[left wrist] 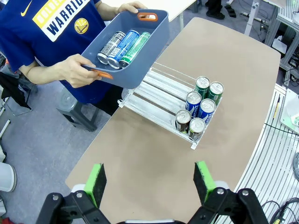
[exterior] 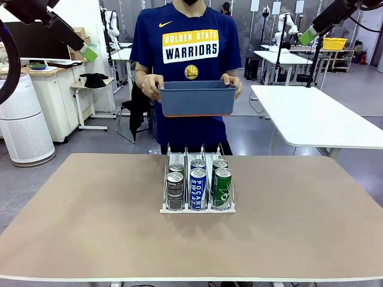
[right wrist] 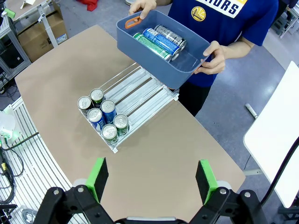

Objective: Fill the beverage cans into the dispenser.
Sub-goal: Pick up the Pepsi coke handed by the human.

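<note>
Fingers [left wrist: 96, 184] of the left gripper [left wrist: 149, 171] stand fully apart w/ nothing between the green pads; right gripper [right wrist: 152, 173] likewise wide open, empty, both high above the beige table [exterior: 299, 227]. Small clear 3-lane dispenser rack w/ white base [left wrist: 156, 91] sits mid-table, 6 slim metal cans [exterior: 198, 179] upright at its robot-side end, 2 per lane: dark grey, blue, green. 3 more cans [left wrist: 122, 45] lie side by side in the blue-grey rectangular plastic tub [left wrist: 140, 70] that the person's hands [left wrist: 77, 70] hold above the rack's far end. Step in hand, prob.: pick from the tub. Take an outer can 1st, since the 3 seem to touch (hard to tell at this res.), leaving no finger room between. Grip across the body, mid-length, then load it into the same-colour lane from the far end w/o knocking the dividers. Approach slowly; tub is hand-held, may shift.
</note>
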`<state>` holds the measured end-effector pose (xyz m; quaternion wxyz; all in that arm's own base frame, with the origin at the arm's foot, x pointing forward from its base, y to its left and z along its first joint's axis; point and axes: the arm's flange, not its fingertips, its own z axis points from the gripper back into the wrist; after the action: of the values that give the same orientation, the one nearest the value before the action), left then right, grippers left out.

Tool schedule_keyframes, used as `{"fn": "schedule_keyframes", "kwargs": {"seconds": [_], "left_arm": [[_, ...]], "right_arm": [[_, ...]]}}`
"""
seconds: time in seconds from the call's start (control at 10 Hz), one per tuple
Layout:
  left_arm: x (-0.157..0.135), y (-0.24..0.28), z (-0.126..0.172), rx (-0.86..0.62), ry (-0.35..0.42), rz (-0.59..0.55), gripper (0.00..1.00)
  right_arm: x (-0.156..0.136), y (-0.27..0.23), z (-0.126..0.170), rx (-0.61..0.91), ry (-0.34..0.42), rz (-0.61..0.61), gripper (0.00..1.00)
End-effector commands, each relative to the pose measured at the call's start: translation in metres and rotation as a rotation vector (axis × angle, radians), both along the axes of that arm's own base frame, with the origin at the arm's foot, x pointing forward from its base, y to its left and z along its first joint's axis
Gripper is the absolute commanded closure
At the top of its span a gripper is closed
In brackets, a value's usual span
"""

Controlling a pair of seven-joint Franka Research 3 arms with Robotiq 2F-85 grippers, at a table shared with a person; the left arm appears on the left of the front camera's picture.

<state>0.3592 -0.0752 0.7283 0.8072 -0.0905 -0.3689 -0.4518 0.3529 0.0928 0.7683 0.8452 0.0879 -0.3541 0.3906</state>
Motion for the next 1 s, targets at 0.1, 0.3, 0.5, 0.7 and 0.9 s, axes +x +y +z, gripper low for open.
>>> {"fn": "schedule_keyframes", "kwargs": {"seconds": [0.1, 0.3, 0.5, 0.7, 0.9], "left_arm": [[0.0003, 0.0019, -0.0008, 0.006, 0.004, 0.006, 0.0], [0.0003, 0.0019, -0.0008, 0.006, 0.004, 0.006, 0.0], [0.0003, 0.0019, -0.0008, 0.006, 0.004, 0.006, 0.0], [0.0003, 0.0019, -0.0008, 0.006, 0.004, 0.006, 0.0], [0.0003, 0.0019, -0.0008, 0.006, 0.004, 0.006, 0.0]], "right_arm": [[-0.0005, -0.0002, 0.0005, 0.001, -0.001, -0.001, 0.0], [-0.0005, -0.0002, 0.0005, 0.001, -0.001, -0.001, 0.0], [-0.0005, -0.0002, 0.0005, 0.001, -0.001, -0.001, 0.0], [-0.0005, -0.0002, 0.0005, 0.001, -0.001, -0.001, 0.0], [-0.0005, -0.0002, 0.0005, 0.001, -0.001, -0.001, 0.0]]}}
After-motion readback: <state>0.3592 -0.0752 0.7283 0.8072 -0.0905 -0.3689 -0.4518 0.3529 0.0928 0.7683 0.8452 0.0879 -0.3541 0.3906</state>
